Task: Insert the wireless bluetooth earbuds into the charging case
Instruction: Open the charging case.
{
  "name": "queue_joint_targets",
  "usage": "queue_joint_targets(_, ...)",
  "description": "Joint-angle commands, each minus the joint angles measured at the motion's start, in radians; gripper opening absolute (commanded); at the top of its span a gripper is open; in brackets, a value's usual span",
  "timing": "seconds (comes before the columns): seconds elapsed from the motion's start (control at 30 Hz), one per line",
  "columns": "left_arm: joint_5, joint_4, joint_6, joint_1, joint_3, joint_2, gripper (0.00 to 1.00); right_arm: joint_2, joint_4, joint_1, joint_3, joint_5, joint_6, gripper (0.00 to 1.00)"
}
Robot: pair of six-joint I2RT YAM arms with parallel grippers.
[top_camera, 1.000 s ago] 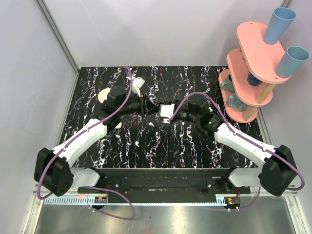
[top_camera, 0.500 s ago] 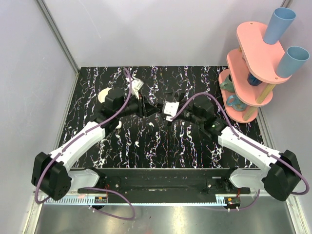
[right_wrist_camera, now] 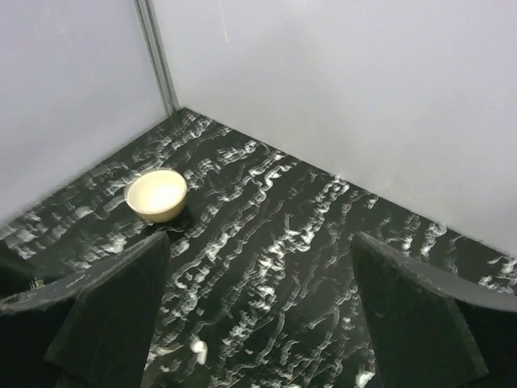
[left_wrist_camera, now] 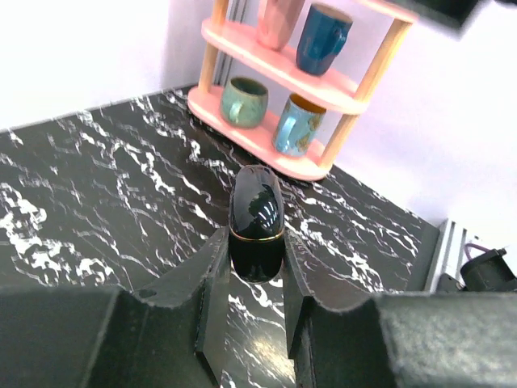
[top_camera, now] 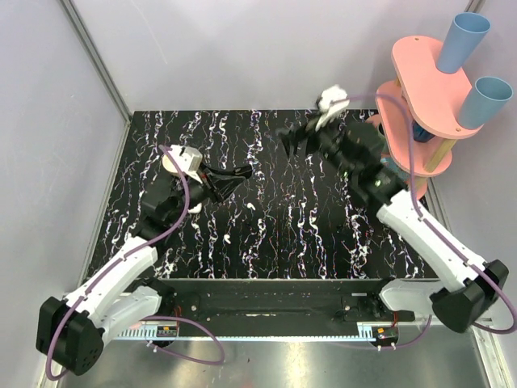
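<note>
Left gripper [left_wrist_camera: 255, 239] pinching a glossy black pod [left_wrist_camera: 256, 206], right gripper [right_wrist_camera: 258, 242] spread wide, white earbud [right_wrist_camera: 196, 347] beneath it.

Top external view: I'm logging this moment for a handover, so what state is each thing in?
Black charging case: closed, clamped between the fingers.
Left end effector: shut on the case.
Right end effector: open, empty.
Earbud: loose on the table, outside the case.
Cream bowl: upright, empty.
</note>
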Motion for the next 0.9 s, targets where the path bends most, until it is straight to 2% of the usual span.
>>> queue_joint_targets(0.0, -0.008, 0.278, 0.036, 0.002, -0.028, -0.031, 0.00, 0.099, -0.320, -0.135, 0.231, -0.336, 0.393, 1.00)
queue_joint_targets(0.1, -0.044, 0.468, -0.004, 0.002, -0.119, -0.038, 0.00, 0.139, -0.303, -0.150, 0.252, -0.465, 0.536, 0.98)
queue_joint_targets(0.2, -0.051, 0.448, 0.020, 0.002, -0.111, -0.031, 0.00, 0.174, -0.280, -0.153, 0.257, -0.574, 0.697, 0.96)
queue_joint_targets(0.23, -0.044, 0.441, 0.042, 0.000, -0.107, -0.023, 0.00, 0.184, -0.265, -0.152, 0.242, -0.598, 0.795, 0.97)
queue_joint_targets(0.3, -0.051, 0.466, 0.046, 0.000, -0.112, -0.014, 0.00, 0.184, -0.195, -0.152, 0.202, -0.635, 0.896, 0.93)
queue_joint_targets(0.33, -0.059, 0.475, 0.054, 0.000, -0.112, -0.011, 0.00, 0.178, -0.165, -0.152, 0.152, -0.643, 0.996, 0.94)
queue_joint_targets(0.43, -0.058, 0.441, 0.094, 0.000, -0.086, 0.003, 0.00, 0.167, -0.014, -0.152, 0.050, -0.663, 1.146, 0.97)
queue_joint_targets(0.47, -0.051, 0.431, 0.112, 0.000, -0.080, 0.009, 0.00, 0.168, 0.058, -0.152, 0.035, -0.672, 1.177, 0.97)
queue_joint_targets(0.77, -0.079, 0.420, 0.183, -0.017, -0.068, 0.035, 0.00, 0.220, 0.311, -0.149, -0.042, -0.675, 1.458, 1.00)
queue_joint_targets(0.87, -0.108, 0.423, 0.198, -0.026, -0.068, 0.037, 0.00, 0.250, 0.295, -0.141, -0.032, -0.675, 1.503, 1.00)
